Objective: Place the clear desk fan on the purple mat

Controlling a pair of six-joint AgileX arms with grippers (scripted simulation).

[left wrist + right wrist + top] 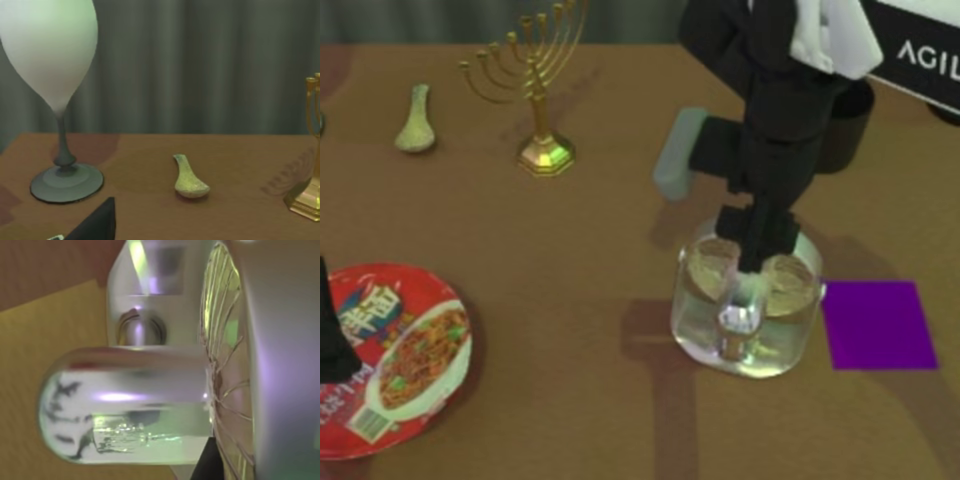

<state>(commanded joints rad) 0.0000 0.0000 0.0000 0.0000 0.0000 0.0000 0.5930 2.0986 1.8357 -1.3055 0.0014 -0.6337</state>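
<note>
The clear desk fan [745,305] stands on the brown table right of centre, its glassy grille and hub [125,405] filling the right wrist view. My right gripper [752,262] reaches down from above and is shut on the fan's top; one dark finger [210,467] shows beside the grille. The purple mat [878,325] lies flat just to the right of the fan, bare, with a narrow gap between them. My left arm [330,335] is parked at the table's left edge, with one dark finger [97,225] showing and nothing by it.
A gold menorah [542,95] and a pale spoon [415,120] sit at the back left. A red noodle bowl [395,355] lies at the front left. A black mug [845,125] stands behind the fan. A wine glass [55,60] is at far left.
</note>
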